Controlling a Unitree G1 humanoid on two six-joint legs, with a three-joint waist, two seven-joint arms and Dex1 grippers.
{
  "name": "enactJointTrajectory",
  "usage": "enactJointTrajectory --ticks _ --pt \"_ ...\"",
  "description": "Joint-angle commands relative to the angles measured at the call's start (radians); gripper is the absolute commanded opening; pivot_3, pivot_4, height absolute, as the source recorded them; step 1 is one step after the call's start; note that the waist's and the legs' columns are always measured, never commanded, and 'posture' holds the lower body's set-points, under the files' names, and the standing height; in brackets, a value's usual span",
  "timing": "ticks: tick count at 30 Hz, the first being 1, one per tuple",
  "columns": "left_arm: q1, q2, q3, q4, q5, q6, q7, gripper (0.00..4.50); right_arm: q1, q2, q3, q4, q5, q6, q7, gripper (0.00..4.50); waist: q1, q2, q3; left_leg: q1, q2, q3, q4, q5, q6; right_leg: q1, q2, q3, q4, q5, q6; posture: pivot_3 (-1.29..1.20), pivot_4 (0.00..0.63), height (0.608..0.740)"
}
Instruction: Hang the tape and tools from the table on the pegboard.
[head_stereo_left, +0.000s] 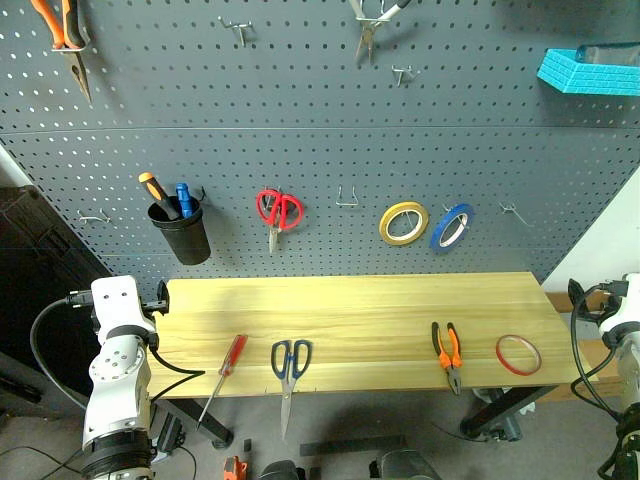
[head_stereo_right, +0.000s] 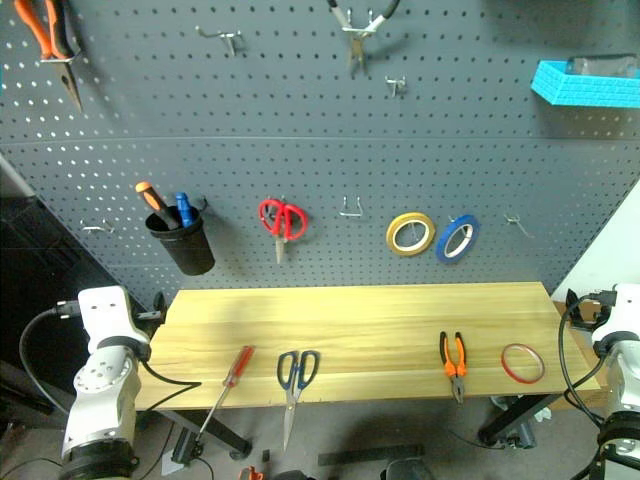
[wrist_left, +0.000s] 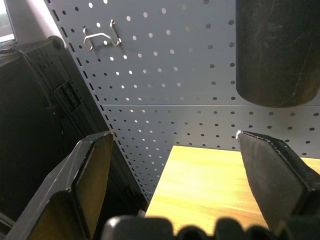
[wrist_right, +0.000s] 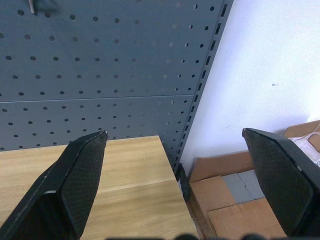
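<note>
On the pale wood table (head_stereo_left: 350, 305) lie, near its front edge, a red-handled screwdriver (head_stereo_left: 226, 368), dark blue scissors (head_stereo_left: 290, 362), orange-and-black pliers (head_stereo_left: 447, 356) and a thin red tape ring (head_stereo_left: 519, 354). Behind it stands the dark grey pegboard (head_stereo_left: 300, 130). My left gripper (wrist_left: 175, 137) is open and empty off the table's left end, facing the pegboard and the table corner (wrist_left: 210, 185). My right gripper (wrist_right: 175, 132) is open and empty off the right end, over the table's right corner (wrist_right: 115, 185).
Hanging on the pegboard are a black cup (head_stereo_left: 182, 232) with screwdrivers, red scissors (head_stereo_left: 279, 212), yellow tape (head_stereo_left: 403, 223), blue tape (head_stereo_left: 451, 226), orange pliers (head_stereo_left: 62, 30) and a cyan bin (head_stereo_left: 590, 70). Bare hooks (head_stereo_left: 347, 198) stand between them. Cardboard boxes (wrist_right: 235, 200) sit right of the table.
</note>
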Motion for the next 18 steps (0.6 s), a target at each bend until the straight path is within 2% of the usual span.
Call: enactJointTrajectory --ticks 1,18 --pt "-0.015 0.025 0.002 -0.033 0.008 -0.034 -0.005 4.20 -0.031 -0.022 -0.013 -0.011 0.001 -0.023 0.002 4.50 0.000 0.000 0.000 0.000 0.000 0.000 0.000 0.000 0.000 0.000 0.000 0.000 0.000 0.000 0.000 -0.13 0.001 0.740" --pt "0.004 0.020 0.028 -0.040 0.003 -0.026 0.035 4.20 -0.013 -0.006 0.003 -0.050 -0.003 -0.018 0.017 4.50 0.000 0.000 0.000 0.000 0.000 0.000 0.000 0.000 0.000 0.000 0.000 0.000 0.000 0.000 0.000 -0.13 0.013 0.740"
